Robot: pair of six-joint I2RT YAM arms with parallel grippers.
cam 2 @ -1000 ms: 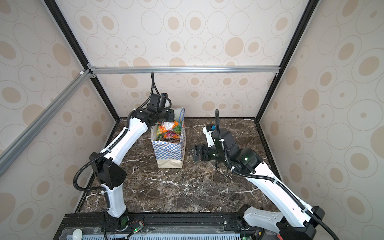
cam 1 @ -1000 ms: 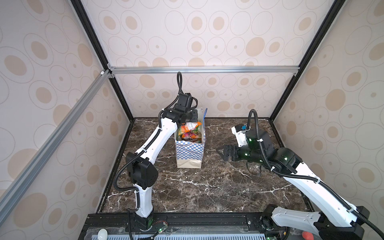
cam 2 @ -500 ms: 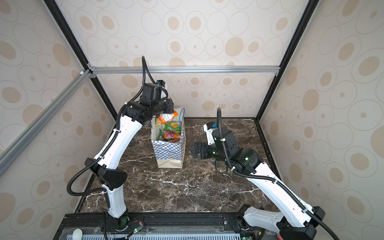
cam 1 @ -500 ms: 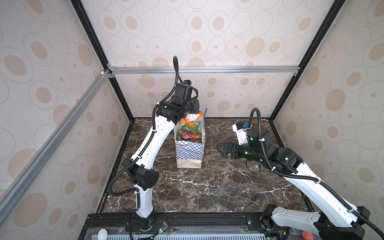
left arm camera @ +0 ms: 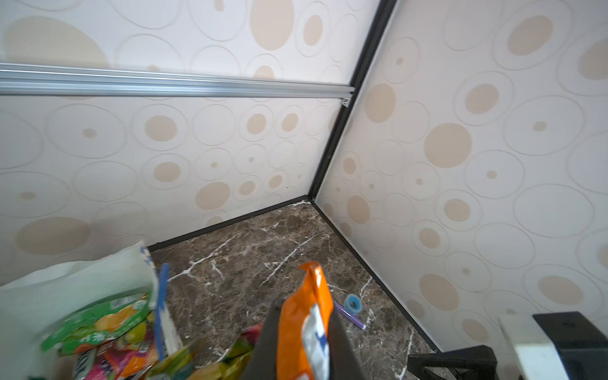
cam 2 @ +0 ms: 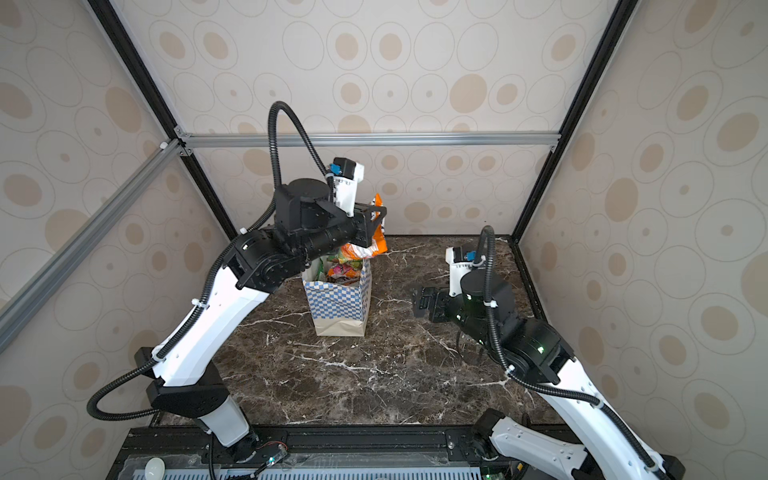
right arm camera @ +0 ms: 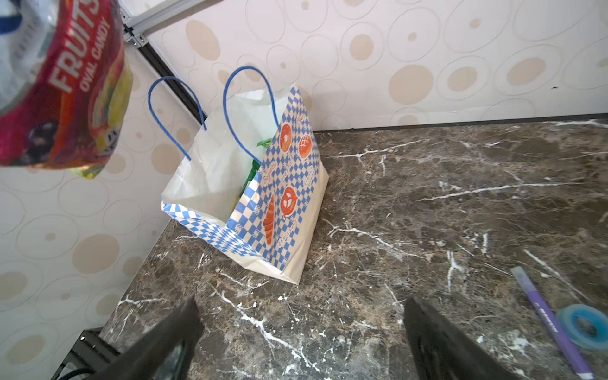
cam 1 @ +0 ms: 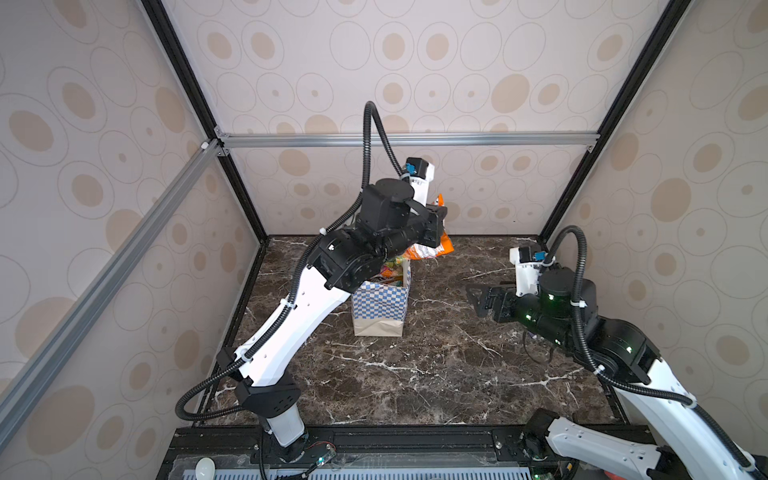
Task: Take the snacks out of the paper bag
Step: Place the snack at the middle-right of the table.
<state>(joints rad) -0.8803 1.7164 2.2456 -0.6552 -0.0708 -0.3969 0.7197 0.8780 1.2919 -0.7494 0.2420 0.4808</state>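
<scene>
The checkered paper bag [cam 1: 380, 303] [cam 2: 336, 303] [right arm camera: 286, 197] stands upright at the back middle of the marble floor. Several snacks [cam 1: 392, 266] [cam 2: 343, 270] [left arm camera: 98, 322] fill its open top. My left gripper [cam 1: 436, 222] [cam 2: 374, 220] [left arm camera: 304, 316] hangs just above the bag's right rim, shut on an orange-and-white packet [cam 1: 430, 251] [cam 2: 377, 241] [left arm camera: 306, 296]. A red fruit-candy packet [right arm camera: 65, 82] shows in the air above the bag; my left gripper holds it. My right gripper [cam 1: 478, 297] [cam 2: 422, 301] [right arm camera: 301, 306] is open and empty, low, right of the bag.
A purple pen [right arm camera: 549, 325] [left arm camera: 348, 316] and a blue tape roll [right arm camera: 584, 325] [left arm camera: 352, 302] lie on the floor near the back right corner. Patterned walls close in the back and both sides, with an aluminium bar [cam 1: 407, 139] across the back.
My left gripper has risen out of the bag's mouth and swung right, lifting the orange-and-white packet clear of the rim. The right gripper has moved right, away from the bag, still open.
</scene>
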